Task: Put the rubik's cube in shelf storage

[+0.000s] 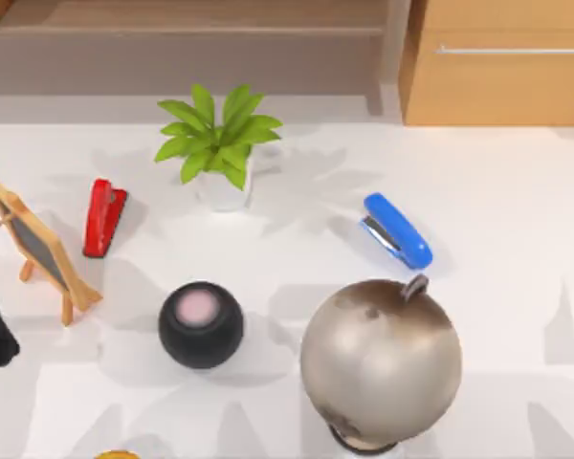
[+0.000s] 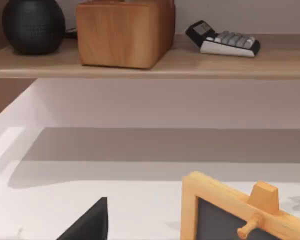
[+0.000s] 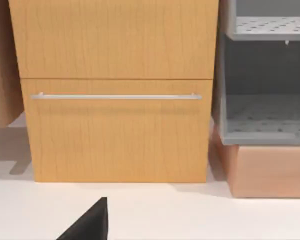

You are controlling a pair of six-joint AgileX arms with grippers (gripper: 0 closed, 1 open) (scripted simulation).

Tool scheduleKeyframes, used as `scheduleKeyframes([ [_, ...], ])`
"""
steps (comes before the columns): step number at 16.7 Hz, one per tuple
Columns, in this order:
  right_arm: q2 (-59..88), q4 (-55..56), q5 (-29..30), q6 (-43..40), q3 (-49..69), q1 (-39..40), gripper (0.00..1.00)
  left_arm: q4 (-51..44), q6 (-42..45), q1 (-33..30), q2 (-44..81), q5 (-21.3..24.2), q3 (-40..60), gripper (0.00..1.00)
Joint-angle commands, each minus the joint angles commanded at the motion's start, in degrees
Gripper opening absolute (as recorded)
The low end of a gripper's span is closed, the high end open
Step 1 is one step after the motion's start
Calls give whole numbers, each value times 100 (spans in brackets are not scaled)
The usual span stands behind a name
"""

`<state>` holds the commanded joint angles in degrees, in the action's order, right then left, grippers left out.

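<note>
Along the back of the worktop, on the top view's left, the shelf storage is set as a long low recess, with the drawer cabinet just beside it on the right; it is judged to stand there so that a thing can be carried straight across into it. Between it and the near edge, a potted plant, a red stapler, a blue stapler, a small easel blackboard, a black ball speaker and a globe are spread well apart, probably as clutter to be steered around. Where the rubik's cube lies cannot be told. The left tool is held low at the worktop's left, near the easel blackboard and aimed at a shelf board bearing a wooden block and a calculator. The right tool is pointed at the drawer cabinet. Nothing is seen held or touched by either, and whether the 2 tools are spread or pressed together cannot be told.
</note>
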<state>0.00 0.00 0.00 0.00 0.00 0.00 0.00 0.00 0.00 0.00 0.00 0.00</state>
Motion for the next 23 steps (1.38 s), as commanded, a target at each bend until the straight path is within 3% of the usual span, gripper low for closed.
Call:
scheduleKeyframes([
  [4, 169, 124, -8, -158, 102, -4, 100, 0, 0, 0, 0, 0, 0, 100],
  [7, 861, 591, -37, -806, 480, 4, 100, 0, 0, 0, 0, 0, 0, 100],
  [15, 5032, 2852, -14, -4099, 2261, 212, 100, 0, 0, 0, 0, 0, 0, 100],
  [23, 9421, 5376, 425, -7126, 4112, 580, 100, 0, 0, 0, 0, 0, 0, 100],
])
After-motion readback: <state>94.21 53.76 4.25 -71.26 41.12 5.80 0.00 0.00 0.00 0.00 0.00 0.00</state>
